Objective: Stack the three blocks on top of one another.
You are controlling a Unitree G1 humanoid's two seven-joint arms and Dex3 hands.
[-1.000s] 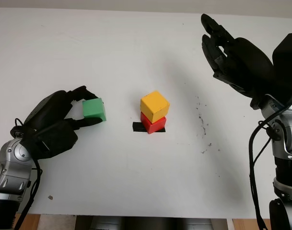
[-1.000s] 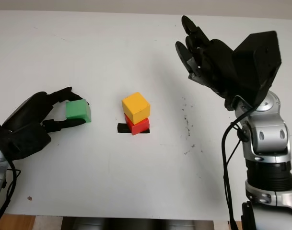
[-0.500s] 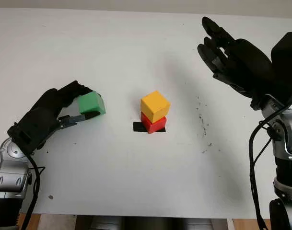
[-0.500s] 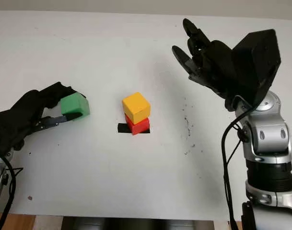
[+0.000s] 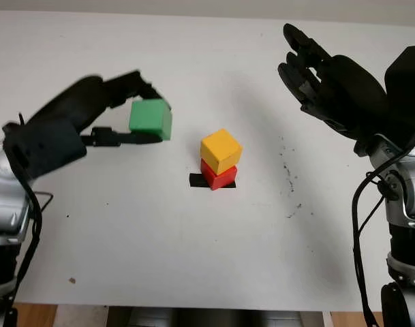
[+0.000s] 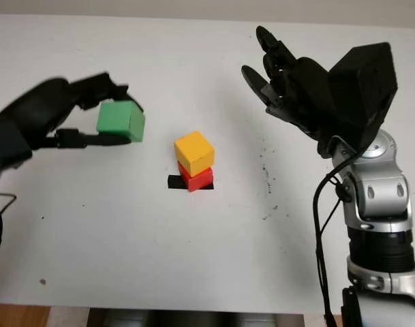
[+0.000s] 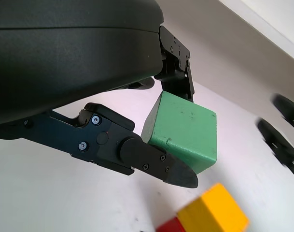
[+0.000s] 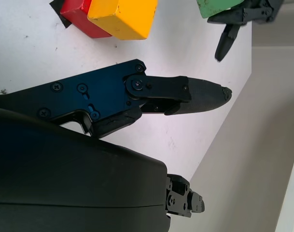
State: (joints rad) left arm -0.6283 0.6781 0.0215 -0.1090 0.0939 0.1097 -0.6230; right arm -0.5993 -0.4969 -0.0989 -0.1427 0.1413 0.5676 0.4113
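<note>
— Where are the blocks?
— A yellow block is stacked on a red block mid-worktop. A green block is pinched, lifted, by the left robot hand.
— And the right robot hand?
— It is raised at the right, open, nothing held.

Plenty of bare desk all around the little stack, so the yellow block on the red block is the only thing standing in the middle. The left hand holding the green block is up off the desk, near the stack on its left with open air between them. The right hand is open and raised well off to the right, not blocking the top of the stack.
</note>
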